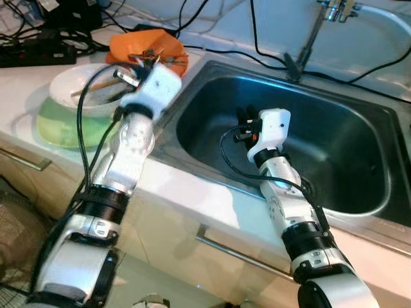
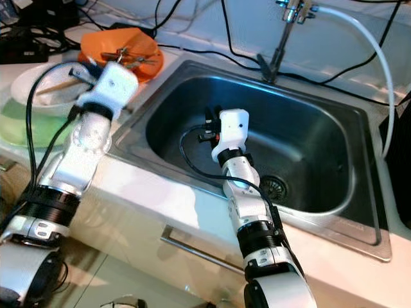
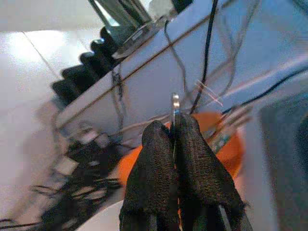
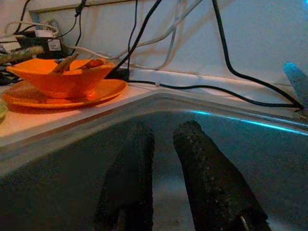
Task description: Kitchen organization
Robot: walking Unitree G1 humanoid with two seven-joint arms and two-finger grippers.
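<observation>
Steel utensil (image 3: 175,113): thin handle pinched edge-on in left hand (image 3: 175,139), just short of orange bowl (image 1: 149,50) on counter (image 1: 192,192). Right hand (image 4: 166,159): narrowly parted, empty, low inside sink (image 2: 192,77). Risk: such a slim grip may let utensil pivot or slip.

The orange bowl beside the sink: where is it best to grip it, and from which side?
Probably the orange bowl by its flared rim on the sink side, approaching from above. It sits upright on an orange plate, utensils lean inside toward the sink side, and the left gripper is shut on a thin metal utensil.
</observation>
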